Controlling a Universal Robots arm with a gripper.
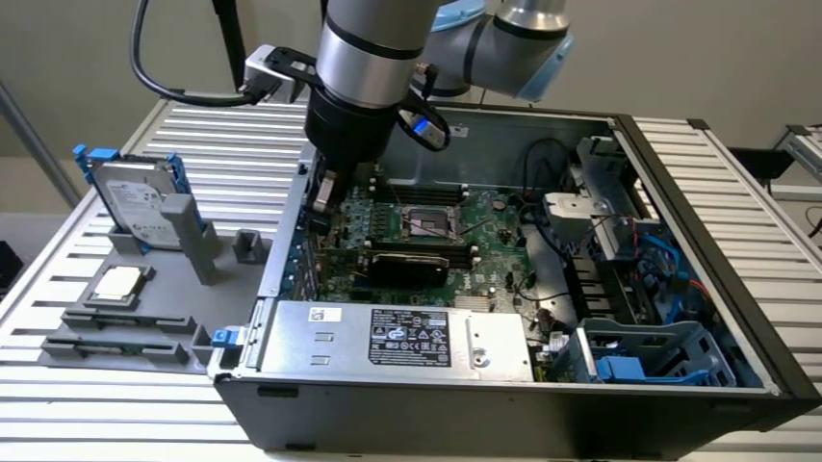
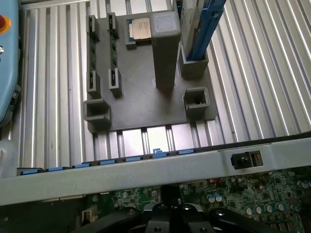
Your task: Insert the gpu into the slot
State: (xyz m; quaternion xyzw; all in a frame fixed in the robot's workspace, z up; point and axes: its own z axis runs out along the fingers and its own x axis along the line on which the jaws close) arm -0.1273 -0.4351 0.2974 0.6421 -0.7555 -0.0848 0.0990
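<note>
Ribbed aluminium tabletop (image 1: 192, 135) carries an open computer case (image 1: 514, 395) and, beside it, a grey parts stand (image 2: 146, 104) with a hard drive (image 1: 129, 204) and a processor chip (image 1: 118, 281). Inside the case, the arm's end effector (image 1: 337, 183) hangs low over the green motherboard (image 1: 495, 217), at the edge nearest the stand. A black card (image 1: 404, 262) lies across the board between the processor socket (image 1: 430, 221) and the grey power supply (image 1: 398, 337); it looks like the gpu, seemingly already down at its slot, which is hidden. I judge this the seating stage. The end effector holds nothing. Pressing home would call for square alignment and even downward force.
</note>
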